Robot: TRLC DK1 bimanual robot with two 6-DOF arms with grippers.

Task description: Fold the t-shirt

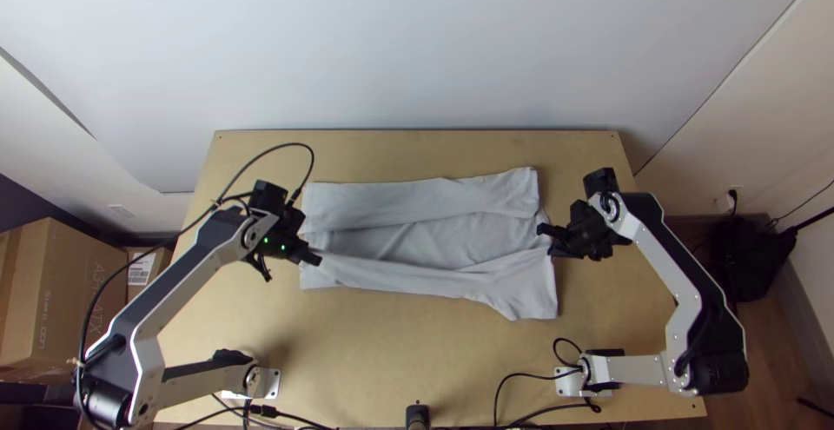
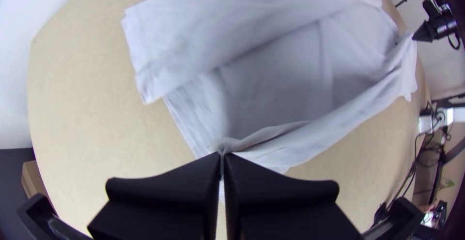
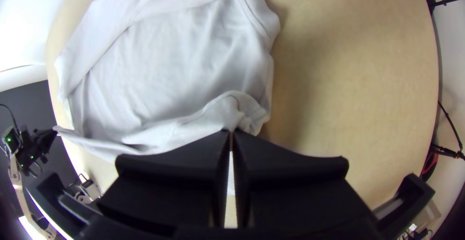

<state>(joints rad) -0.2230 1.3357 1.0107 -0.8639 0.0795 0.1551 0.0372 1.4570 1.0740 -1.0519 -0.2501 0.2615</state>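
Note:
The pale grey t-shirt (image 1: 434, 239) lies across the table, its far long side folded inward as a band. Its near side is lifted into a ridge stretched between the grippers. At the shirt's left end my left gripper (image 1: 314, 259) is shut on the cloth; in the left wrist view the left gripper (image 2: 222, 154) pinches a gathered bit of the t-shirt (image 2: 286, 75). Over the right end, my right gripper (image 1: 543, 239) is shut on the near layer; in the right wrist view the right gripper (image 3: 231, 132) has bunched edge cloth of the t-shirt (image 3: 179, 60) between its tips.
Bare wood of the table (image 1: 391, 352) lies between the shirt and the near edge. Cables (image 1: 521, 378) run near the right arm's base. A cardboard box (image 1: 65, 300) stands beyond the table's left side, and a wall rises behind the far edge.

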